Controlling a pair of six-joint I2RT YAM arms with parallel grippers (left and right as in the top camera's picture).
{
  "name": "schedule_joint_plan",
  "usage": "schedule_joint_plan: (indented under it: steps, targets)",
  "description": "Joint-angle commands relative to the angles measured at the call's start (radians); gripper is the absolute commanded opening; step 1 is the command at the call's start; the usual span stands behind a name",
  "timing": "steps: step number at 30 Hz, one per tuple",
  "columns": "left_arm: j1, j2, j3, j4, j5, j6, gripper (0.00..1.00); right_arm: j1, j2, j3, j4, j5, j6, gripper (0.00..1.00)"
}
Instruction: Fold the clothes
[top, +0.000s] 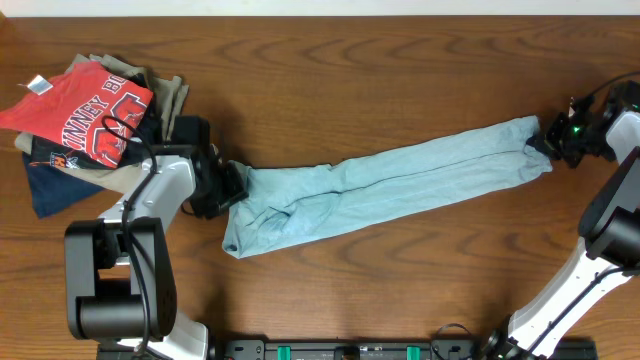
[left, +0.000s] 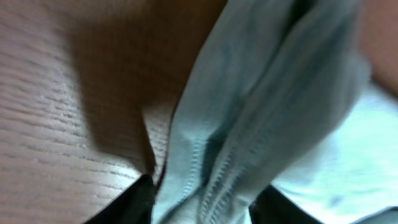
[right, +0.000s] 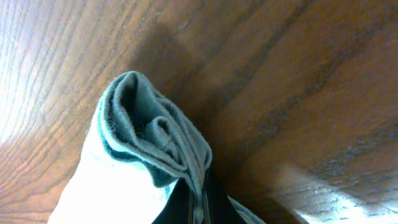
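Note:
The clothes, a pale blue-grey T-shirt (top: 400, 180), lie bunched into a long band across the wooden table, running from lower left up to the right. My left gripper (top: 235, 188) sits at the band's left end. In the left wrist view its jaws (left: 205, 199) stand apart, with a thick fold of stitched hem (left: 261, 112) filling the gap between the dark fingers (left: 134, 205). My right gripper (top: 545, 140) is at the far right end. In the right wrist view it (right: 199, 199) is shut on a gathered edge of the shirt (right: 124, 155).
A pile of other garments lies at the back left: a red shirt with white lettering (top: 95, 110) on top, a navy piece (top: 55, 185) below it and a khaki one (top: 170, 95) behind. The left arm's base (top: 115, 280) stands at the front left.

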Motion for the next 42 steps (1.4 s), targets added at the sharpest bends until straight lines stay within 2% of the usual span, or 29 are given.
schedule_joint_plan:
  steps: [1, 2, 3, 4, 10, 17, 18, 19, 20, 21, 23, 27, 28, 32, 38, 40, 42]
  targets:
    - [-0.003, 0.009, -0.051, 0.039, -0.007, 0.030, 0.38, -0.005, 0.015, -0.008, -0.010, -0.002, 0.004, 0.01]
    - [-0.003, 0.011, -0.060, 0.054, -0.007, 0.030, 0.31, -0.005, 0.015, -0.008, -0.012, -0.002, -0.001, 0.01]
    - [-0.003, 0.013, -0.067, 0.072, -0.007, 0.035, 0.15, -0.005, 0.015, -0.008, -0.013, -0.002, -0.002, 0.01]
    - [-0.003, 0.014, -0.069, 0.089, -0.007, 0.043, 0.07, -0.005, 0.015, -0.008, -0.013, -0.002, -0.002, 0.01]
    - [0.008, 0.015, -0.034, 0.257, -0.044, 0.069, 0.06, -0.005, 0.015, -0.008, -0.018, -0.002, -0.002, 0.01]
    - [0.043, 0.015, 0.130, 0.312, -0.086, 0.070, 0.06, -0.004, 0.015, -0.008, -0.062, -0.003, 0.006, 0.01]
    - [0.046, 0.016, 0.148, 0.312, -0.086, 0.070, 0.07, -0.003, 0.015, -0.008, -0.071, -0.003, 0.006, 0.01]
    - [0.051, 0.016, 0.164, 0.311, -0.086, 0.070, 0.13, -0.002, 0.015, -0.008, -0.083, -0.003, 0.006, 0.01]
    - [0.055, 0.016, 0.174, 0.307, -0.085, 0.070, 0.25, -0.002, 0.015, -0.008, -0.093, -0.002, 0.006, 0.01]
    - [0.057, 0.016, 0.181, 0.299, -0.085, 0.070, 0.44, -0.001, 0.015, -0.008, -0.102, -0.002, 0.006, 0.01]
    - [0.057, 0.016, 0.183, 0.268, -0.080, 0.070, 0.68, 0.003, 0.015, -0.008, -0.116, -0.002, 0.005, 0.01]
    - [0.054, 0.015, 0.183, 0.132, -0.031, 0.069, 0.96, 0.003, 0.015, -0.009, -0.128, -0.002, -0.001, 0.01]
    - [0.054, 0.015, 0.183, 0.087, 0.005, 0.069, 0.99, 0.003, 0.015, -0.009, -0.129, -0.002, -0.002, 0.01]
    - [0.048, 0.015, 0.180, -0.014, 0.148, 0.048, 0.99, 0.003, 0.015, -0.009, -0.130, -0.002, -0.002, 0.01]
    - [0.016, 0.022, 0.162, -0.010, 0.159, -0.075, 0.98, 0.003, 0.015, -0.009, -0.130, -0.002, -0.021, 0.01]
    - [0.005, 0.027, 0.161, 0.007, 0.159, -0.108, 0.93, 0.003, 0.015, -0.009, -0.134, 0.002, -0.026, 0.01]
    - [-0.009, 0.037, 0.160, 0.022, 0.159, -0.127, 0.81, 0.003, 0.015, -0.009, -0.139, 0.002, -0.033, 0.01]
